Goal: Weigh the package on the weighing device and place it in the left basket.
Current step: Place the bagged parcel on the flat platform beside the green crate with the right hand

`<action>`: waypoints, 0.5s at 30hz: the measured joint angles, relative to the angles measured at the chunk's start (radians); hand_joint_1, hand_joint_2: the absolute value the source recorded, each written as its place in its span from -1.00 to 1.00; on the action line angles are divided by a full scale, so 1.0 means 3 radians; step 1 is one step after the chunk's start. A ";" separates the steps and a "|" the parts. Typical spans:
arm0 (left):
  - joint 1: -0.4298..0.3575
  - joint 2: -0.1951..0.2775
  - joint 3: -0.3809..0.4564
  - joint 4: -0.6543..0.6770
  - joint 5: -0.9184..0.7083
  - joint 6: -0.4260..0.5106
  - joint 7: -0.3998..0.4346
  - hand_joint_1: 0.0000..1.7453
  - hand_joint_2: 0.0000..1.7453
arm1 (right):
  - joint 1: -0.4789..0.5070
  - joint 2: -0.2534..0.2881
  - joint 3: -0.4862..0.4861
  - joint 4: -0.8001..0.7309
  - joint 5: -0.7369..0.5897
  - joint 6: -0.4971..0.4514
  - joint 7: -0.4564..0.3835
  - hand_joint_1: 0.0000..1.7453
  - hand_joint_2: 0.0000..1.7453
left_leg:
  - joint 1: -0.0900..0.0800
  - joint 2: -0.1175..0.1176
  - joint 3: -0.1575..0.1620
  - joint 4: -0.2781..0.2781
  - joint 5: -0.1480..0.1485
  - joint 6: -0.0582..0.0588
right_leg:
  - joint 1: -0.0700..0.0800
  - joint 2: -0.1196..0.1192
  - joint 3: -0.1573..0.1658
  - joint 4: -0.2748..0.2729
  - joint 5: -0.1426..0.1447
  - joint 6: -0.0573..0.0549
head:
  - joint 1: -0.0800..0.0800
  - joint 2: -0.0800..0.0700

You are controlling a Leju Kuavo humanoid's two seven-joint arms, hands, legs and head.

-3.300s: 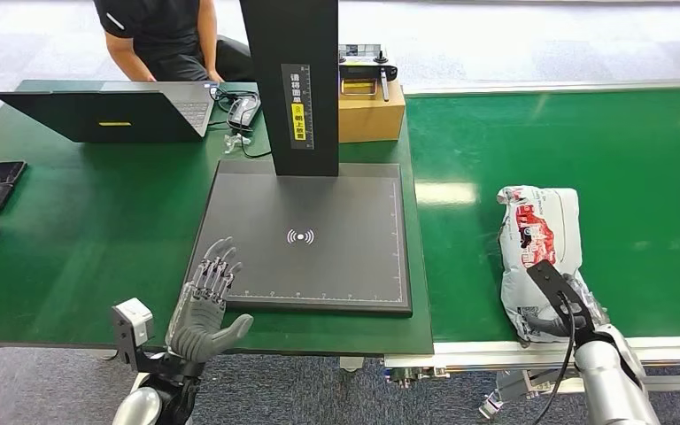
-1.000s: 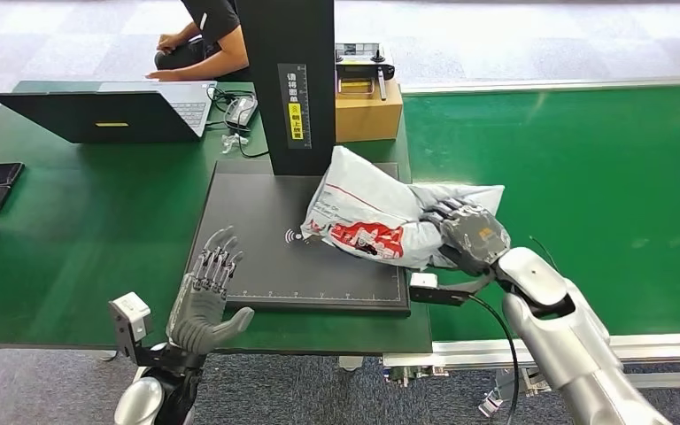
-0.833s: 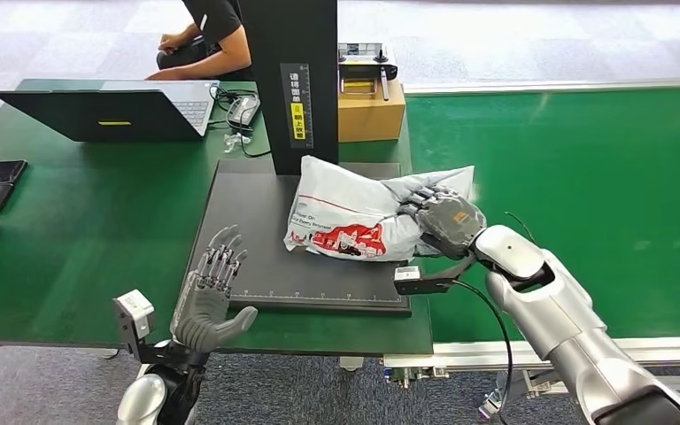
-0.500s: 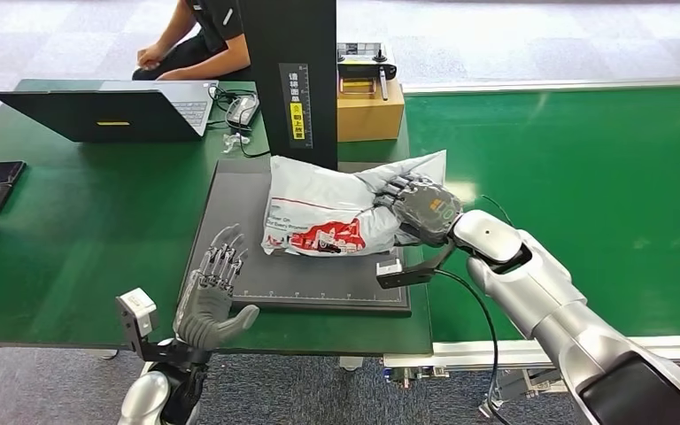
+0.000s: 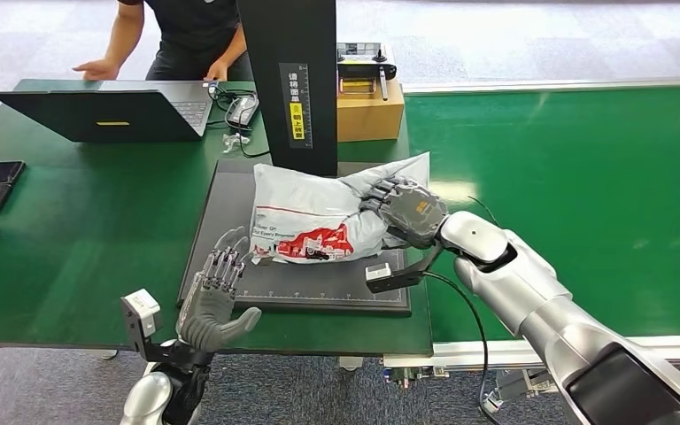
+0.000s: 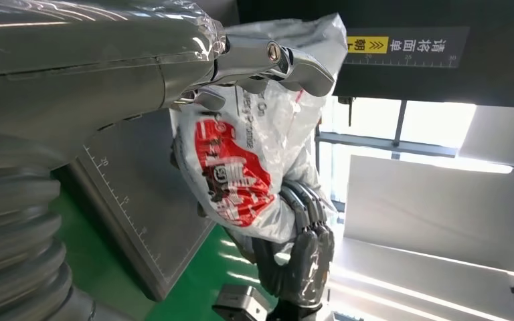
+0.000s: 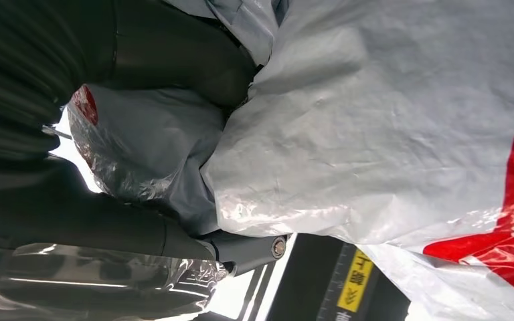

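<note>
The crinkled white plastic package [image 5: 319, 221], printed in red, hangs just above the flat matte-black weighing device [image 5: 230, 195], clutched by the right hand [image 5: 403, 208]. The left hand [image 5: 217, 297] hovers empty, fingers spread, at the platform's near edge.

The head view looks forward and down from high on the robot, over the green table [image 5: 80, 221] and the black weighing device [image 5: 310, 266]. The left wrist view, turned on its side, looks from behind the left hand [image 6: 174, 60] along the device [image 6: 140, 221] at the package [image 6: 241, 167]. The right wrist view is very near to the package [image 7: 401, 134]. All three views share the package [image 5: 319, 217].
</note>
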 joint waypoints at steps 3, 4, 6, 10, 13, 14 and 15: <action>0.0000 0.0008 -0.0010 0.0000 0.0006 -0.0014 0.0000 -1.00 1.00 | -0.0012 0.0094 0.0033 0.0113 -0.0095 -0.0019 0.0005 0.65 1.00 | 0.0001 -0.0001 0.0000 0.0000 0.0000 0.0000 | 0.0001 -0.0001 0.0000 0.0000 0.0000 0.0000 | -0.0001 0.0000; -0.0001 0.0009 -0.0014 0.0001 0.0007 -0.0017 0.0001 -1.00 1.00 | -0.0018 0.0127 0.0039 0.0164 -0.0141 -0.0047 -0.0012 0.23 1.00 | 0.0001 -0.0001 0.0000 0.0000 0.0001 -0.0001 | 0.0001 -0.0001 0.0000 0.0000 0.0000 0.0000 | -0.0001 0.0000; -0.0005 0.0010 -0.0024 0.0002 0.0006 -0.0021 0.0004 -1.00 1.00 | -0.0033 0.0197 0.0045 0.0294 -0.0239 -0.0137 -0.0057 -0.75 1.00 | 0.0002 -0.0001 0.0001 0.0000 0.0001 -0.0001 | 0.0002 -0.0001 0.0000 0.0000 0.0000 0.0000 | 0.0000 0.0000; -0.0007 0.0011 -0.0033 0.0003 0.0004 -0.0018 0.0007 -1.00 1.00 | -0.0043 0.0318 0.0037 0.0543 -0.0354 -0.0255 -0.0078 -1.00 1.00 | 0.0002 0.0000 0.0001 0.0000 0.0001 -0.0001 | 0.0002 0.0000 0.0001 0.0001 0.0000 0.0000 | 0.0000 0.0000; -0.0007 0.0016 -0.0043 0.0004 0.0004 -0.0010 0.0007 -1.00 1.00 | -0.0047 0.0387 0.0008 0.0700 -0.0424 -0.0317 -0.0070 -1.00 1.00 | 0.0001 0.0000 0.0000 0.0000 0.0001 -0.0001 | 0.0001 0.0000 0.0000 0.0001 0.0000 0.0000 | 0.0000 0.0000; -0.0007 0.0019 -0.0048 0.0004 0.0007 -0.0009 0.0007 -1.00 1.00 | -0.0047 0.0406 -0.0006 0.0742 -0.0450 -0.0350 -0.0079 -1.00 1.00 | 0.0001 -0.0001 0.0000 0.0000 0.0001 -0.0001 | 0.0001 -0.0001 0.0000 0.0001 0.0000 0.0000 | 0.0000 0.0000; -0.0007 0.0022 -0.0055 0.0006 0.0009 -0.0008 0.0007 -1.00 1.00 | -0.0047 0.0423 -0.0020 0.0781 -0.0477 -0.0396 -0.0100 -1.00 1.00 | 0.0001 -0.0001 0.0000 0.0000 0.0001 -0.0001 | 0.0001 -0.0001 0.0000 0.0001 0.0000 0.0000 | 0.0000 0.0000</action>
